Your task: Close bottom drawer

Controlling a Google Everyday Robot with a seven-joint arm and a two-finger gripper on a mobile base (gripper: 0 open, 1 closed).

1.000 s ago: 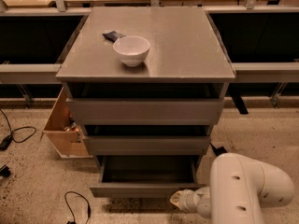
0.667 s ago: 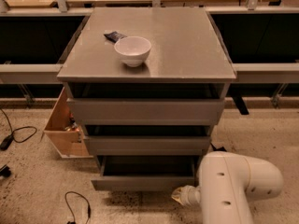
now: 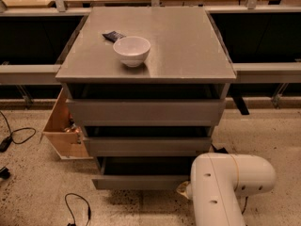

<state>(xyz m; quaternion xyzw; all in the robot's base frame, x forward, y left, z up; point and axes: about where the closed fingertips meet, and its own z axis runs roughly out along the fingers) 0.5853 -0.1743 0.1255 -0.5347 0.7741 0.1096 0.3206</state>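
The grey cabinet (image 3: 150,46) has three grey drawers. The bottom drawer (image 3: 140,181) is the narrowest, with a low plain front panel. It stands a little way out, with a short strip of its dark tray showing behind the panel. My white arm (image 3: 225,185) fills the lower right. The gripper (image 3: 184,190) is at the right end of the bottom drawer's front panel, mostly hidden behind the arm.
A white bowl (image 3: 132,50) and a small dark object (image 3: 113,36) sit on the cabinet top. A cardboard box (image 3: 63,126) stands at the cabinet's left. Cables (image 3: 77,206) lie on the speckled floor. Dark shelves run behind on both sides.
The bottom drawer has slid inward; less of its tray shows. My arm has moved forward toward the cabinet with it.
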